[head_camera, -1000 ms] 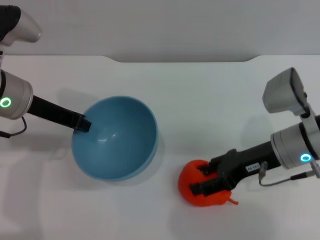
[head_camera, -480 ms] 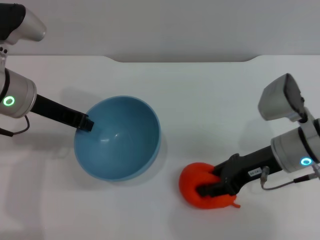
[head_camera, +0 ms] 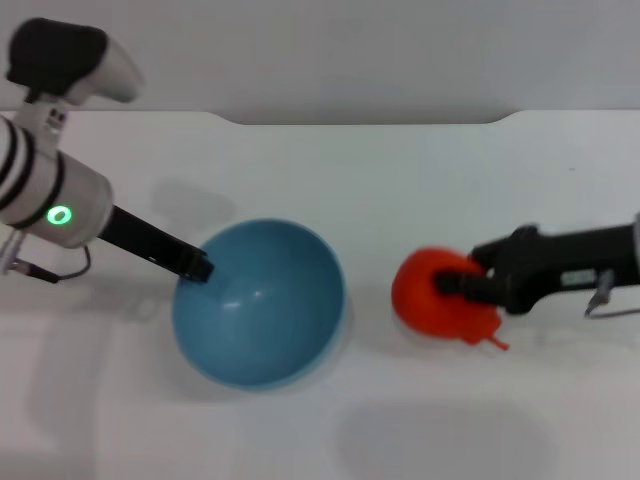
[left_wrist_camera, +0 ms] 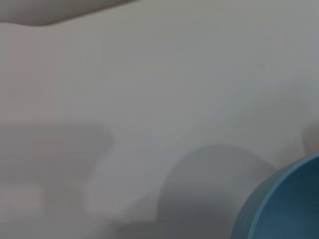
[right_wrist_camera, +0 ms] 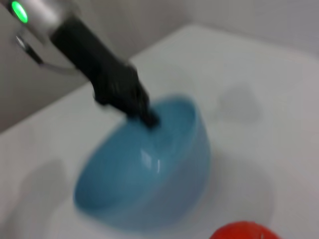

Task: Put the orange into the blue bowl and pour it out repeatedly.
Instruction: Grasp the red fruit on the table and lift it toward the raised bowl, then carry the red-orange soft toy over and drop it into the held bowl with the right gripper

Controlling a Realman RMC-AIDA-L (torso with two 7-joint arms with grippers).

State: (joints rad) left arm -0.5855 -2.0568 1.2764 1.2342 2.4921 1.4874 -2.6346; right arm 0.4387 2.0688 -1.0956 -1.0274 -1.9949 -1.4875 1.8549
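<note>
Right pincer (head_camera: 458, 284): closed on the orange (head_camera: 432, 296), apparently lifted off the table (head_camera: 400, 170).
Bowl (head_camera: 262, 303): at 9 o'clock from orange, mouth up.
Left pincer (head_camera: 197, 268): clamps bowl's rim.
Nearer arm: right.

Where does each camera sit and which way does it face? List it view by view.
Head view: from the robot's head, looking down on the white table; shows left gripper on the blue bowl rim and right gripper holding the orange.
Left wrist view: on the left arm, facing the table; only the blue bowl's edge shows, no fingers.
Right wrist view: on the right arm, facing the bowl, left gripper and orange top.
All three share the bowl.
</note>
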